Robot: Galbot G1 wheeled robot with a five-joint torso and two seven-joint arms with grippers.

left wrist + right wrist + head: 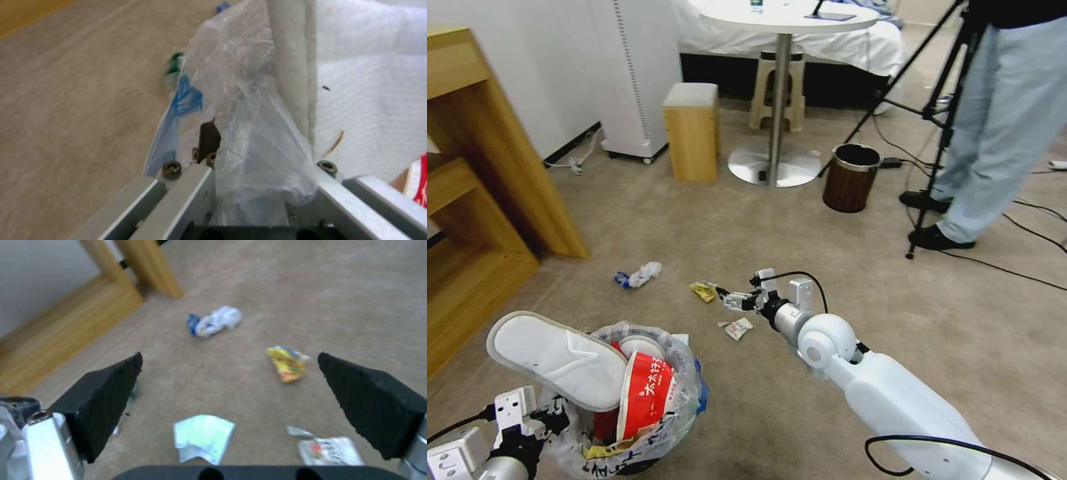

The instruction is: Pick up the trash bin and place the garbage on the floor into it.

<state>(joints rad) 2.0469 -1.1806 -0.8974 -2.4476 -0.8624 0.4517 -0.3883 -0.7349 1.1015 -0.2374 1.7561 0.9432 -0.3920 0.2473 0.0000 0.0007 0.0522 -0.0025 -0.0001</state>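
Note:
The trash bin (pixel 686 365), lined with a crinkly bag (pixel 240 100), is at the lower left. A white slipper (pixel 554 360) and a red-white paper bowl (pixel 647 393) stick out of it. My left gripper (pixel 554 420) is shut on the bin's rim and bag, right beside the slipper (pixel 365 100). My right gripper (pixel 730 300) hangs open low over the floor (pixel 800 233), with its black pads (pixel 106 396) wide apart. Garbage lies around it: a yellow wrapper (pixel 287 365), a white-and-blue wad (pixel 216 321), a pale paper scrap (pixel 204 436) and a red-white wrapper (pixel 329 450).
A dark brown bin with a metal rim (pixel 851 177) stands farther off, near a round table's base (pixel 774 163) and a wooden stool box (pixel 692 131). A wooden shelf unit (pixel 487 200) lines the left. A tripod (pixel 934 133) and cables occupy the right.

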